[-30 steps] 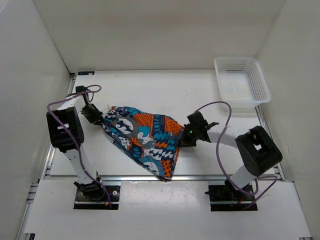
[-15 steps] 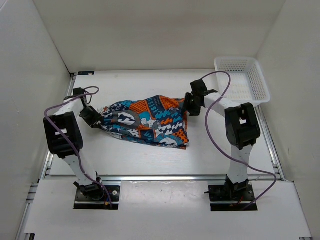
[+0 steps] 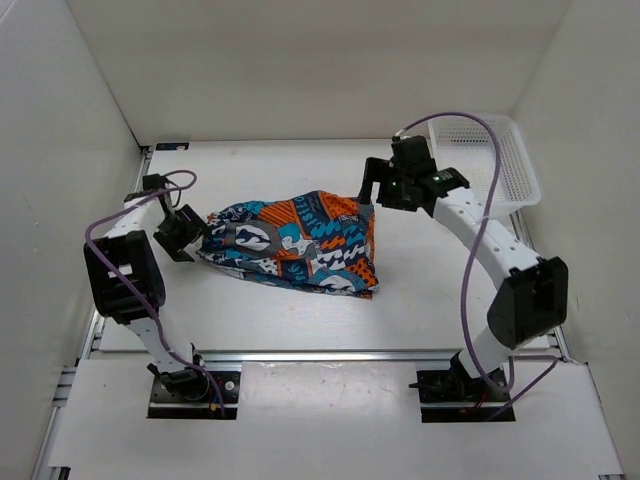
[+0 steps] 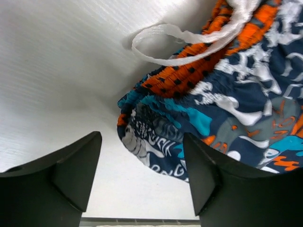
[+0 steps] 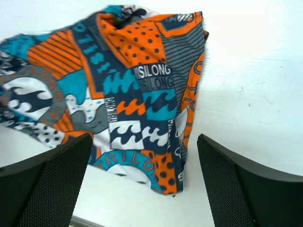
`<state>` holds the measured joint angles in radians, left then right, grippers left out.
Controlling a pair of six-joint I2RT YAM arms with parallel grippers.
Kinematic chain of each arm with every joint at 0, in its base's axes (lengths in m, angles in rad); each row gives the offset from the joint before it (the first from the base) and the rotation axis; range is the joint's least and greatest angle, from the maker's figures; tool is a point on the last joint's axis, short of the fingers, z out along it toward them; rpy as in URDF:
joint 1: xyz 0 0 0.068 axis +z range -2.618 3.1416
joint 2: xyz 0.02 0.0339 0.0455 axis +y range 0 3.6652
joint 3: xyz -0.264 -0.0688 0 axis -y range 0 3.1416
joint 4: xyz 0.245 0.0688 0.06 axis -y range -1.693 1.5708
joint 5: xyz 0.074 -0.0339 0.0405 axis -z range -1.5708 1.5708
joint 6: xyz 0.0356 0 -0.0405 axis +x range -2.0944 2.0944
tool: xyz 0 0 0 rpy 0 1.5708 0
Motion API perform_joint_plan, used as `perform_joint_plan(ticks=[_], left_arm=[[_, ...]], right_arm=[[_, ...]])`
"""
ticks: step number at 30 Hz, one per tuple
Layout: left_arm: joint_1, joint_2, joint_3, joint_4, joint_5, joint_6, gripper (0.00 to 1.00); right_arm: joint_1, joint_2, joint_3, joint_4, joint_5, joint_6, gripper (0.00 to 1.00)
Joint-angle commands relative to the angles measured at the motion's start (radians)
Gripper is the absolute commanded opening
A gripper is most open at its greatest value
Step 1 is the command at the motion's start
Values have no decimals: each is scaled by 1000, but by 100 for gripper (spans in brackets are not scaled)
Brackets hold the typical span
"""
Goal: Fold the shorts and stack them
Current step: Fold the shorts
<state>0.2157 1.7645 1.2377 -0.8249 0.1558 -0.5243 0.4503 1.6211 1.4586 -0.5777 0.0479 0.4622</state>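
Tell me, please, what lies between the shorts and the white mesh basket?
In the top view, the right gripper, fingers open, hangs between the shorts and the basket; the table beneath it is otherwise bare.

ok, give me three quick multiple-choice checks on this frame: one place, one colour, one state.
1. Where is the mesh basket?
A. near left corner
B. far right corner
C. between the arm bases

2. What colour is the drawstring on the shorts?
A. red
B. black
C. white

3. How do the left gripper and right gripper stand?
A. both open, clamping nothing
B. both shut on the cloth
C. left shut, right open

Key: 1 B, the top view shows it at the far right by the walls. 2 C, the left wrist view shows a white loop. 3 A, each wrist view shows its fingers spread wide with no cloth pinched.
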Motion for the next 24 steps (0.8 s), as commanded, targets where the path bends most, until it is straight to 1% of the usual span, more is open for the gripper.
perform_joint_plan(ticks=[1, 5, 8, 9, 11, 13, 14, 15, 18, 19, 21, 24], left_arm=[[5, 30, -15, 32, 42, -3, 78], [-7, 79, -15, 64, 53, -14, 78], [-16, 124, -15, 85, 53, -23, 78], [-16, 136, -3, 86, 32, -32, 76], [-16, 161, 20, 86, 22, -32, 70], [-16, 170, 51, 86, 22, -43, 60], [-16, 179, 60, 86, 22, -43, 47], [-16, 179, 69, 86, 22, -43, 41], [-16, 197, 69, 86, 13, -52, 20], [-16, 197, 78, 86, 13, -52, 10], [-16, 178, 92, 86, -7, -40, 10], [-28, 107, 147, 21, -99, -14, 10]], right_arm=[[13, -85, 0, -62, 30, -13, 96], [13, -171, -23, -91, 41, -13, 96], [13, -202, -34, -115, 50, -13, 96], [13, -217, -34, -116, 59, -13, 96], [13, -243, -43, -139, 70, -13, 96], [13, -259, -43, -148, 81, -13, 96], [13, -273, -52, -157, 90, -13, 96], [13, -282, -52, -157, 101, -13, 96], [13, -314, -61, -175, 112, -13, 97], [4, -326, -61, -175, 112, -13, 97], [4, -336, -61, -186, 121, -13, 97], [-7, -345, -61, -209, 130, -22, 97]])
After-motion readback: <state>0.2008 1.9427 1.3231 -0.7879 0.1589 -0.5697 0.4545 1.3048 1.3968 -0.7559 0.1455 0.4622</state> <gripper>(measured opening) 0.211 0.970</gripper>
